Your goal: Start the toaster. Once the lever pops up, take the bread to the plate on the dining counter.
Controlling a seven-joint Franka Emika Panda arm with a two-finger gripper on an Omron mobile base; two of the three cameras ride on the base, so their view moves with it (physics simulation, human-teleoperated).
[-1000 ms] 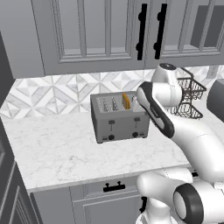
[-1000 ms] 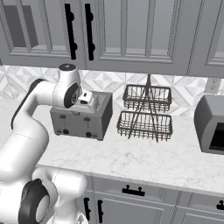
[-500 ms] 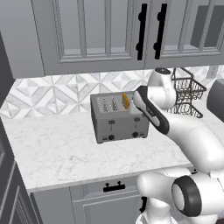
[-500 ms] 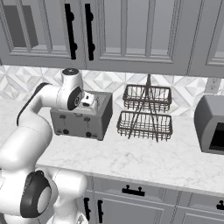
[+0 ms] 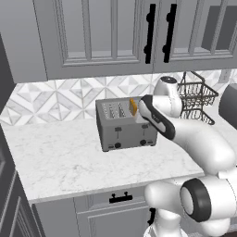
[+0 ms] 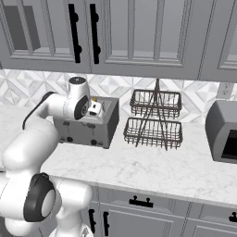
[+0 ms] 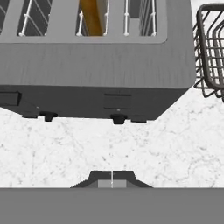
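In the hand view the gripper [image 7: 112,178] sits lowest and nearest, its 2 dark finger tips pressed together with no gap, clenched on nothing and hanging over bare marble counter [image 7: 131,148] just in front of the toaster [image 7: 96,65]. That view looks down the toaster's front face, showing 2 small black knobs along its lower edge and the orange-tan bread [image 7: 91,15] standing in a slot beyond. The left base view adds what the hand view lacks: the toaster [image 5: 125,125] whole, with 2 lever slots on its front, the bread [image 5: 133,106] poking up from the second slot from the toaster's right end, and the arm's dark wrist just beside that end. The right base view shows the toaster [image 6: 99,127] partly behind the arm, a 2-tier wire rack [image 6: 154,118] close on its right, and a toaster oven [image 6: 223,132] farther right again, under grey wall cabinets [image 6: 139,32].
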